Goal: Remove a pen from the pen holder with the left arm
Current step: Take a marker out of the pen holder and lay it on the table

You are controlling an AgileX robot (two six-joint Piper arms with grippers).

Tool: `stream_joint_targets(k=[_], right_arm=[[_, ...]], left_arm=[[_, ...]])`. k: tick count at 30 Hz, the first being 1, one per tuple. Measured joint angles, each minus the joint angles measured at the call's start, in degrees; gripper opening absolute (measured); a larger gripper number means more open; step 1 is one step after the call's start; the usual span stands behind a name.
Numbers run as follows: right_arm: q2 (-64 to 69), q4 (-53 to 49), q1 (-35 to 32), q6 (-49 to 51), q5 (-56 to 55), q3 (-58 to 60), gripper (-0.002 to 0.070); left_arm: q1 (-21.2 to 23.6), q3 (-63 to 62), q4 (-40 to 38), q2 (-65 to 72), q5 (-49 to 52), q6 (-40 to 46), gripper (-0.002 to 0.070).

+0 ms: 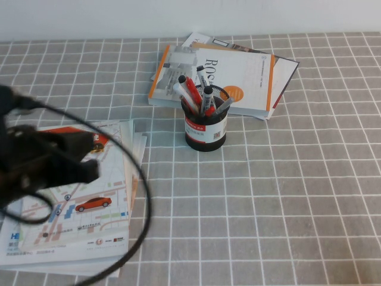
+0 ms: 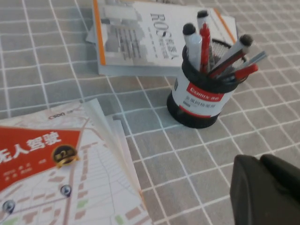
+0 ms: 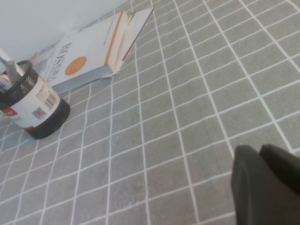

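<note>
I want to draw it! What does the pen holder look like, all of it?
The pen holder is a round black mesh cup with a white label and a red band. It stands upright on the grey checked cloth, just in front of the books, with pens leaning inside. The shut left hand hovers by the magazines; the shut right hand is away over bare cloth. Neither touches it.

The table is grey with a white grid. The pen holder is black mesh with a white, red-banded label, and its pens are red, white and grey with black caps. The book at the far edge is white with orange strips and an orange disc, the booklets at the left edge show a pale map and a red banner, and the left gripper and right gripper are black.
</note>
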Motion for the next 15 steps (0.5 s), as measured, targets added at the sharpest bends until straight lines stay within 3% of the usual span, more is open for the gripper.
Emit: stream_joint_targets(k=[6, 9, 15], right_arm=[[0.0, 0.0, 0.0, 0.0, 0.0, 0.0, -0.0013], [0.0, 0.0, 0.0, 0.0, 0.0, 0.0, -0.0013], [0.0, 0.0, 0.0, 0.0, 0.0, 0.0, -0.0013]], left_arm=[[-5.38, -7.39, -1.39, 15.55, -1.44, 5.5, 0.0003], [-8.03, -12.06, -1.51, 21.83, -1.52, 6.7, 0.0069], [-10.36, -21.07, -2.44, 31.88, -1.96, 7.13, 0.0403]])
